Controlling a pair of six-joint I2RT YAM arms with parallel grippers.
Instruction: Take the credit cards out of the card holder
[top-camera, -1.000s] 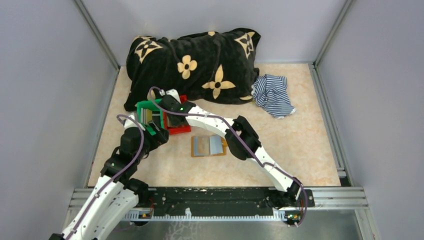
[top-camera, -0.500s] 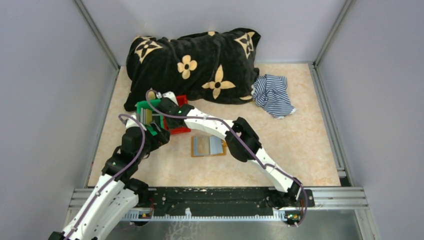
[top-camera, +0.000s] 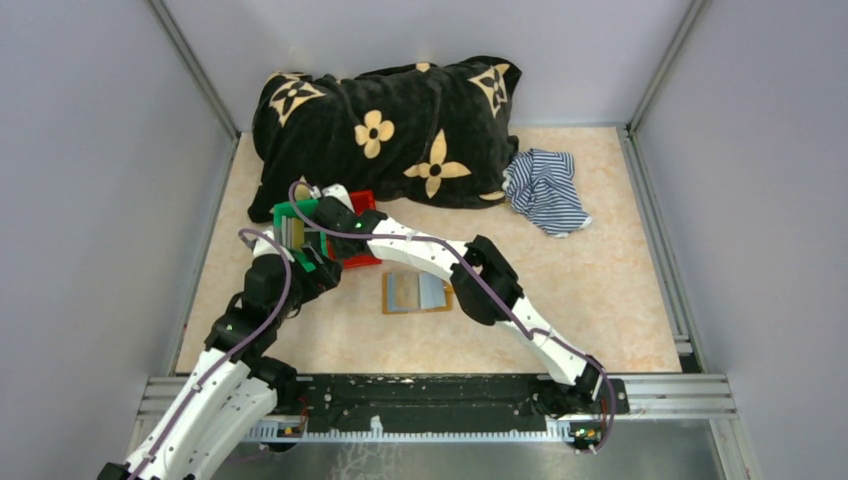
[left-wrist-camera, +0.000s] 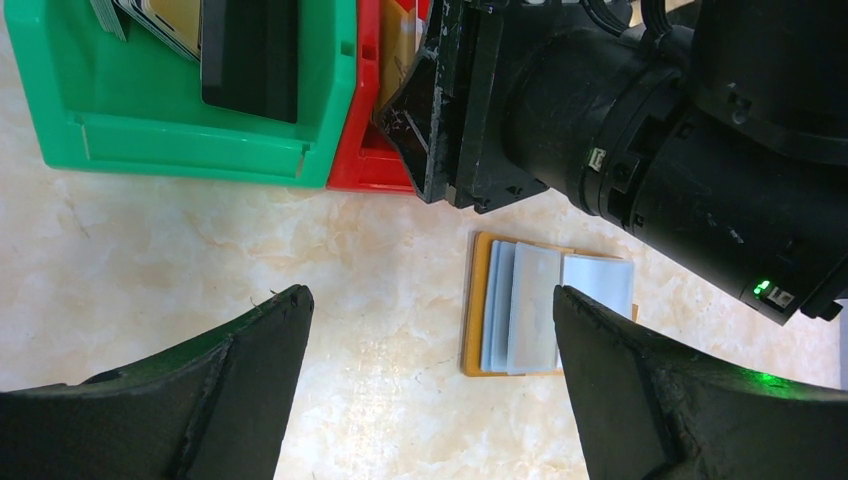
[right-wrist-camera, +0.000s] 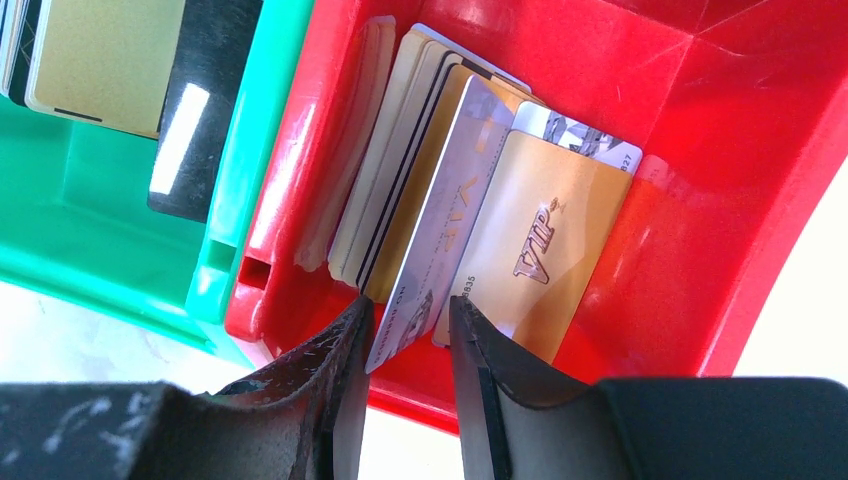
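The card holder (top-camera: 415, 292) lies open on the table, tan with grey-blue pockets (left-wrist-camera: 520, 315). My right gripper (right-wrist-camera: 410, 305) hangs over the red bin (right-wrist-camera: 720, 150). Its jaws stand apart, with the lower edge of a silver credit card (right-wrist-camera: 450, 210) between them. That card leans in the bin against a gold VIP card (right-wrist-camera: 540, 250) and a stack of other cards (right-wrist-camera: 400, 170). My left gripper (left-wrist-camera: 430, 295) is wide open above bare table, just left of the card holder, with nothing between its fingers.
A green bin (right-wrist-camera: 120, 220) touches the red bin's left side and holds more cards (right-wrist-camera: 100, 60) and a black one. A black flowered pillow (top-camera: 390, 130) lies along the back wall. A striped blue-white cloth (top-camera: 545, 188) is at the back right.
The right arm's wrist has shifted a little to the left over the bins. The left arm and both grippers' openings look unchanged.
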